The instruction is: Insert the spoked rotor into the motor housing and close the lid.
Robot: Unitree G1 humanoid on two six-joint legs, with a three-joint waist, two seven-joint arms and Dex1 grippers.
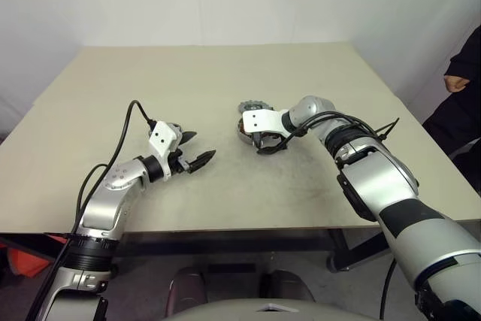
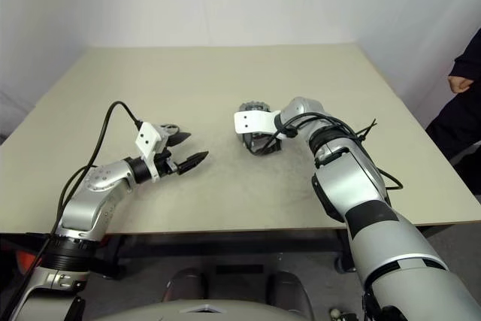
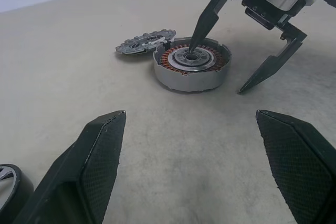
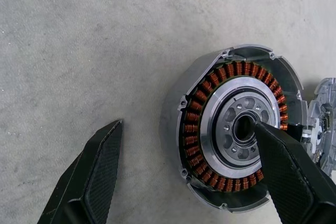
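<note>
My right gripper [image 3: 241, 61] spread wide, holding nothing: one fingertip [image 3: 195, 43] dips into hub bore of motor housing [image 3: 191, 69], other lands outside rim on table [image 1: 225, 80]. Housing sits mid-table, copper windings ringing silver hub. Toothed lid [image 3: 144, 42] lies flat just beside housing, at its 12 o'clock from my head. My left gripper [image 1: 192, 148] wide open, empty, at housing's 8 o'clock.

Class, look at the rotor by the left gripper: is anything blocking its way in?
Yes. One finger of the open right gripper dips into the housing's centre, right over the opening the rotor must enter.
</note>
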